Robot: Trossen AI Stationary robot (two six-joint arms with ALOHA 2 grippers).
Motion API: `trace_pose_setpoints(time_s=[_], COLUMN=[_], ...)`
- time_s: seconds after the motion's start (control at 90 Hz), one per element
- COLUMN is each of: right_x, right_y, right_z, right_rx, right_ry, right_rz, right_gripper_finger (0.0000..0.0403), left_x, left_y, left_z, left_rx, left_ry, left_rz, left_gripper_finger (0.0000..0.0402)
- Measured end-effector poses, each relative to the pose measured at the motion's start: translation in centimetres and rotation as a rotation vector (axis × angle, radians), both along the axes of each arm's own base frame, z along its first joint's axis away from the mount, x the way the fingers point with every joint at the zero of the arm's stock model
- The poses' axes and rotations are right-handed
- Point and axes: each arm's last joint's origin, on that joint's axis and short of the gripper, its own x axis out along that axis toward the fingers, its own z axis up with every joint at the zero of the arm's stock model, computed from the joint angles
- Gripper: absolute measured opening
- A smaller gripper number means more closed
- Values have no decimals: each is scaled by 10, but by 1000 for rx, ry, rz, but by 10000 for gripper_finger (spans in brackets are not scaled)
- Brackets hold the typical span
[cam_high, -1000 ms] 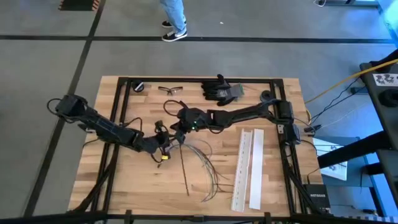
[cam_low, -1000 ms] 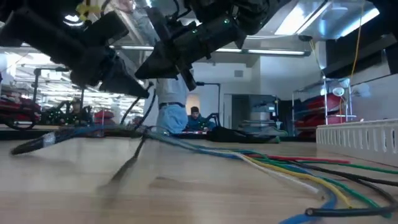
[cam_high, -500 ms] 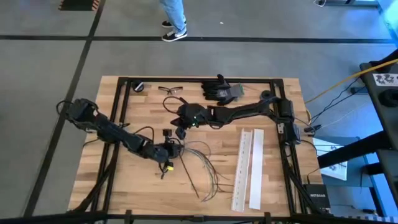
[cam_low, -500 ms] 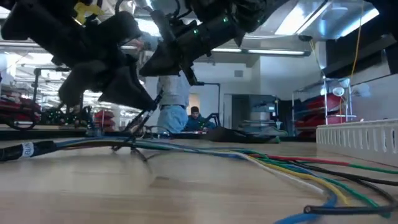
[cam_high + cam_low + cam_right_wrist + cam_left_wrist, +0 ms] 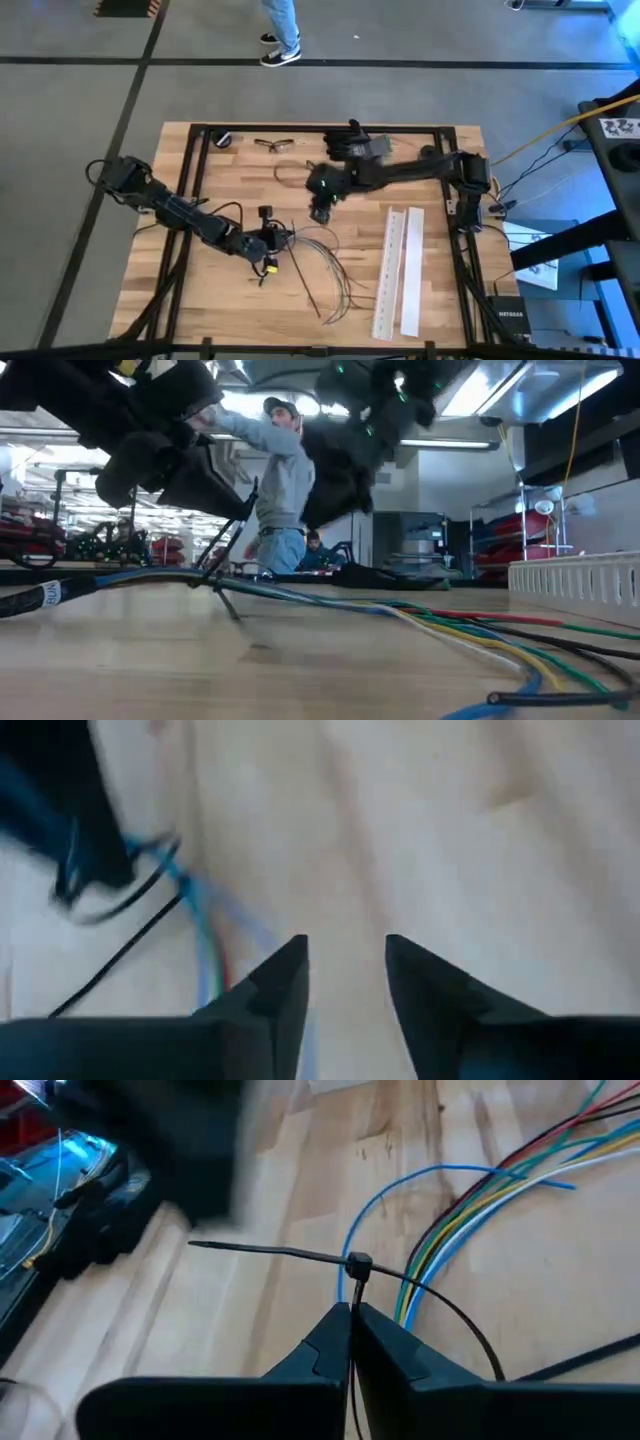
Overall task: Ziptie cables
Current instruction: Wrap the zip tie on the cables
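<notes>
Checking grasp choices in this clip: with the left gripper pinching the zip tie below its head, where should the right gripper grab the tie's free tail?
On the straight black tail of the zip tie, away from the head. It sticks up steeply and clear above the table, away from the cables, so open fingers can likely close across it from above. The left gripper is shut on the strap; the right gripper hangs open.

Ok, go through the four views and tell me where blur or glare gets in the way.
Right wrist view: motion-smeared throughout, the open right pincer over streaked wires. Left wrist view: the thin coloured cables are sharp, but a dark blurred mass covers one corner; the left pincer is shut on a black zip tie. Low view: ceiling lights glare, near arms soft. High view: evenly lit, clear.
</notes>
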Motion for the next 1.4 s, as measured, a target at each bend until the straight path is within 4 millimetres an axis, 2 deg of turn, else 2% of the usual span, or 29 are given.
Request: trace_pose_setpoints(time_s=[0.178,0.311,0.422,0.656,0.889,1.0,1.156,1.289,1.4], right_x=[-5,-12,-10,9,11,11,10,11,16], right_y=[24,25,25,39,39,39,39,38,37], right_z=[-15,-18,-19,-26,-27,-27,-28,-25,-15], right_rx=[188,201,194,227,235,221,149,49,-39], right_ry=[-421,-542,-545,-537,-527,-529,-544,-570,-605], right_rz=[120,71,60,134,148,169,220,223,215], right_gripper_finger=[133,133,133,133,128,97,14,3,0], left_x=[0,0,0,1,1,0,0,-1,-1], left_y=[0,0,0,0,0,0,-2,-4,-4], left_z=[0,0,1,1,1,1,1,1,0], left_rx=[-4,-18,-23,-36,-36,-36,-38,-38,-36], left_ry=[-2,-9,-17,-30,-24,-24,-27,-23,-12], left_rz=[5,13,13,18,20,20,14,7,-15], left_gripper_finger=[0,0,0,0,0,0,0,0,0])
